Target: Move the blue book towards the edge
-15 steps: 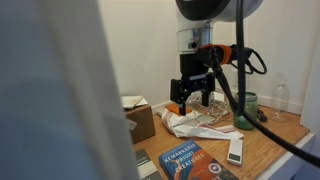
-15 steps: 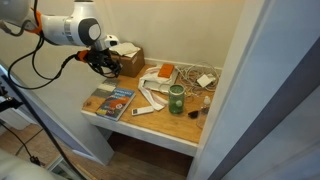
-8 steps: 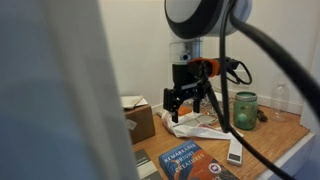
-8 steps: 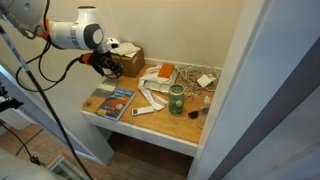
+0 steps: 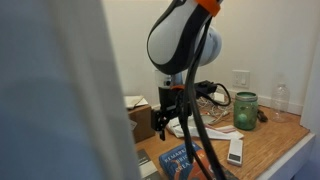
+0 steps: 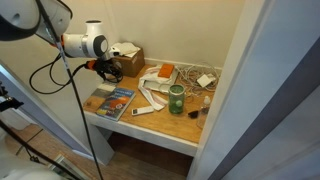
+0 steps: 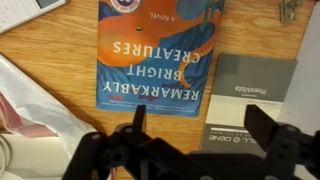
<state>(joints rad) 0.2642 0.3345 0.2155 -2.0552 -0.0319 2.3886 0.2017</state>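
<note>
Blue book (image 7: 160, 60) lies flat on the wood-grain surface (image 7: 50, 50), directly beneath the hand (image 7: 200, 125). In the wrist view its bright cover with pale lettering and orange shapes runs from under the fingertips away toward the far side of the picture. The surface is bounded by the edge (image 6: 130, 128), a pale rim, and in an exterior view the blue book (image 6: 110, 100) sits close to that rim, below and just in front of the hand (image 6: 107, 68). The hand is released, its two dark fingers (image 7: 138, 115) spread wide with nothing between them, and it hangs above the cover; it does not touch the cover. Behind the hand stands a cardboard box (image 6: 130, 57) against the wall. A grey-green book (image 7: 250, 90) lies just beside the blue one, under the finger on the right of the wrist view. On the opposite side of the hand there is crumpled white material (image 7: 30, 110). Well away from the hand stands a green jar (image 6: 176, 98), and between it and the blue book lies a small white remote (image 6: 143, 112).
</note>
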